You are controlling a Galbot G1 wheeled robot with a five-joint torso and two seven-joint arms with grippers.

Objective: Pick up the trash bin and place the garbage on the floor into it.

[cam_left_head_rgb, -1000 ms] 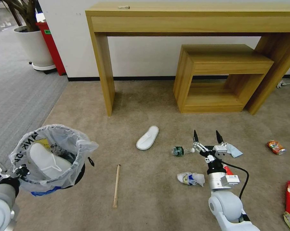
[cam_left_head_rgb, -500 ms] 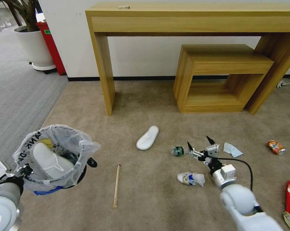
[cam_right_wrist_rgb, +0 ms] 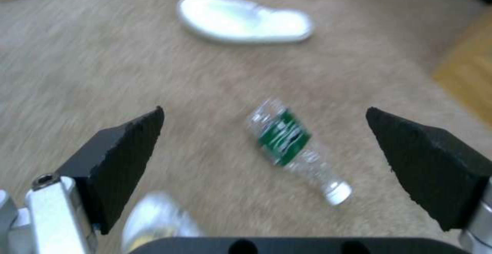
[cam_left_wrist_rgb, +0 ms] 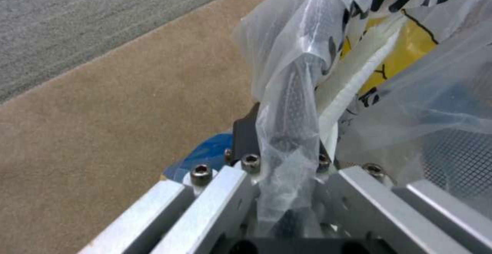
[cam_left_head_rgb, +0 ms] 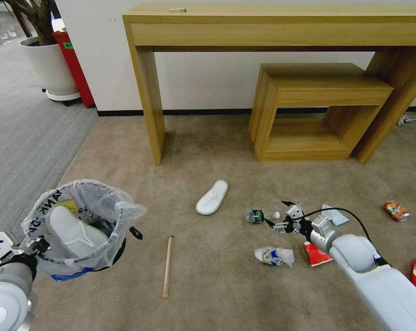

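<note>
Right gripper (cam_left_head_rgb: pixel 277 215) hangs low over the floor (cam_left_head_rgb: pixel 208 285) with its jaws spread wide, tips pointing left at the bottle (cam_left_head_rgb: pixel 259 216), which lies just beyond them. From the wrist camera the bottle (cam_right_wrist_rgb: pixel 292 150) sits between the two black fingers (cam_right_wrist_rgb: pixel 128 161), cap end nearer the gripper, body slanting away.

Left gripper (cam_left_head_rgb: pixel 33 246) is at the near left, clamped on the rim of the bin (cam_left_head_rgb: pixel 81 225); in its wrist view the bag (cam_left_wrist_rgb: pixel 287 104) is pinched between the jaws. One slipper (cam_left_head_rgb: pixel 72 232) is already inside. A second slipper (cam_left_head_rgb: pixel 212 196) lies on the floor left of and beyond the bottle.

To do this pick well, I'd say the jaws want to come down square across the bottle's body, at the green label, not the tapered neck where they could slide off. The bottle looks empty and light, so it may skid or roll if one finger touches first; both should meet it together. The fingertips need to reach the carpet level without digging into the pile.

Other litter is near: a cup (cam_left_head_rgb: pixel 273 255) on the near side, a red wrapper (cam_left_head_rgb: pixel 318 254) under the arm, a tissue (cam_left_head_rgb: pixel 335 214) to the right. The stick (cam_left_head_rgb: pixel 167 265) lies well apart.
</note>
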